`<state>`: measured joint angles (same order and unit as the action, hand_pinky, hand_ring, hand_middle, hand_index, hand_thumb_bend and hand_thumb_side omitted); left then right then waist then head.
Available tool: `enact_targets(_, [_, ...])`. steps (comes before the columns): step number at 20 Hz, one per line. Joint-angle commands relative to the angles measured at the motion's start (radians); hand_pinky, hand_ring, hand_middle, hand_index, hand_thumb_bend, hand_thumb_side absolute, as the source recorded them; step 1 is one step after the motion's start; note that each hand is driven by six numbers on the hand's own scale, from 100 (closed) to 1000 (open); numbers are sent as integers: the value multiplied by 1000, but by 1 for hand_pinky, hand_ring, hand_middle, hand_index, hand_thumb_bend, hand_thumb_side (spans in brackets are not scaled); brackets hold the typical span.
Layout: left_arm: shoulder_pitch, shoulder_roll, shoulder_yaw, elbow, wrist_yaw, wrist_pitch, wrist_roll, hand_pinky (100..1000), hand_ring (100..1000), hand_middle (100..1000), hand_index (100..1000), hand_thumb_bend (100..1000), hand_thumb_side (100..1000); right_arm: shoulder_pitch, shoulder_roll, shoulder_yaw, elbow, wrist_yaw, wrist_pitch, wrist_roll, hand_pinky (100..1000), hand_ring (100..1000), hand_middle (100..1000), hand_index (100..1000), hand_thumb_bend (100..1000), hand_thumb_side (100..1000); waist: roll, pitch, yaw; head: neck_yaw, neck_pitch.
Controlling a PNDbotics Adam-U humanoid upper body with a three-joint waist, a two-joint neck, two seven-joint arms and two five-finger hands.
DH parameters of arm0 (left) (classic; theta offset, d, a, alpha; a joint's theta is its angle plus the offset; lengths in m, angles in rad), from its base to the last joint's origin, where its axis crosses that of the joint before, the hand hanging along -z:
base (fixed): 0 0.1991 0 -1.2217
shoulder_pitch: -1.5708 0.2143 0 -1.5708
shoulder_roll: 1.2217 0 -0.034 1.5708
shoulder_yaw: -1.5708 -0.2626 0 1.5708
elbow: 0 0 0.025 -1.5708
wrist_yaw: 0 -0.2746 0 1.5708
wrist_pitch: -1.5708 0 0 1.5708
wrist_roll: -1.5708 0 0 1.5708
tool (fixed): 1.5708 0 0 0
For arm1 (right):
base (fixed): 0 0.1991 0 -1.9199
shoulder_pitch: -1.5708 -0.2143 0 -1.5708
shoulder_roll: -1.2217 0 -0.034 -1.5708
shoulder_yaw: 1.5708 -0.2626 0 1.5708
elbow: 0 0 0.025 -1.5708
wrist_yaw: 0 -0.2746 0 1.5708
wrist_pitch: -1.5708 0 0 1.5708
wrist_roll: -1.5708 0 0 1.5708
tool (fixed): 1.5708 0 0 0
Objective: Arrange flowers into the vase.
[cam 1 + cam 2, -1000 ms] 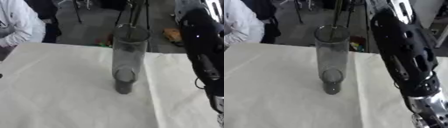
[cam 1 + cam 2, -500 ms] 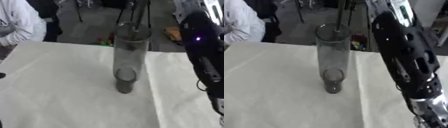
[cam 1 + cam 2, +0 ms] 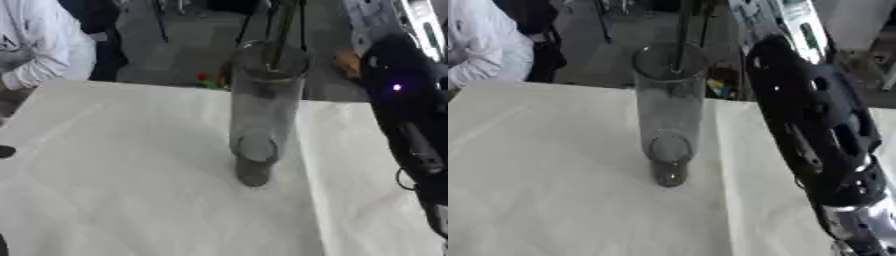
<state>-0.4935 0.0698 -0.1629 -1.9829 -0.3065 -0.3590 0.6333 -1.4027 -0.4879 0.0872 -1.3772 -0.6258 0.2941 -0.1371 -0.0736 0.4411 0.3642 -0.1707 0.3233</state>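
Standing upright near the middle of the counter (image 3: 105, 190) is a tall clear glass vase (image 3: 261, 110), a plain cylinder with a thick, darker base that rests on the white cloth (image 3: 544, 200) covering the counter. The cloth shows faint creases and a seam or fold running down it just to the right of the vase. A thin dark stem (image 3: 682, 35) enters the vase's open mouth from above; its upper end runs out of the top of the view, so nothing of a bloom can be made out. Whether the stem reaches the bottom of the vase cannot be told through the glass.

The robot's right arm (image 3: 815, 130) comes down along the right side, black with a silver section near the lower edge, and stands apart from the vase. The fingers of its hand cannot be clearly made out. The left hand does not show; only a small dark shape (image 3: 5, 151) sits at the left edge of the left eye view, too little to identify.

Beyond the far edge of the counter a person's white sleeve (image 3: 44, 50) shows at the upper left, touching nothing on the counter.
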Motion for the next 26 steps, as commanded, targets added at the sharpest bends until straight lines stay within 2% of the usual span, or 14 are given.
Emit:
enact_targets(1, [-10,-1,-1,-17,4,-1,5,480,767,735,810,205,969,-13,-24,-2,-3,-1,7,11,100,163,100,124,100,113,6,-17,0,5,-13])
enact_targets(3, [-9,-1,0,-17,4,0,8,480,767,734,810,205,969,-10,-25,1,-3,3,13,15,100,165,100,124,100,113,6,-14,-2,7,-10])
enact_targets(5, [-9,-2,-1,-17,4,0,9,479,767,735,809,204,969,-6,-26,5,-7,11,18,20,100,206,100,123,100,116,7,-9,-4,10,-7])
enact_targets(6, [-9,-3,-1,-17,4,0,9,478,767,735,810,204,970,-2,-26,7,-9,18,22,24,100,272,100,121,100,115,8,-7,-5,11,-7])
enact_targets(9, [-9,-3,0,-17,4,1,11,478,768,735,810,204,970,7,-29,13,-12,41,35,42,100,336,100,119,100,113,9,-5,-4,14,-5])
enact_targets(12, [-8,-3,0,-17,4,2,12,478,768,736,810,203,970,15,-32,18,-12,62,47,61,139,389,100,117,100,110,10,-4,-8,17,-5])
enact_targets(21, [-9,-3,1,-17,4,2,11,480,768,736,811,202,970,32,-35,18,14,93,58,87,150,410,100,117,100,107,12,-5,-11,22,-6])
enact_targets(25, [-8,-4,2,-17,4,1,10,481,768,737,811,200,970,42,-38,27,8,93,66,87,178,454,100,118,100,106,10,-6,-15,28,-2])
enact_targets(26, [-8,-3,2,-17,3,1,11,482,768,737,811,200,970,45,-41,32,7,96,69,89,195,480,131,117,100,104,10,-7,-16,29,-1])
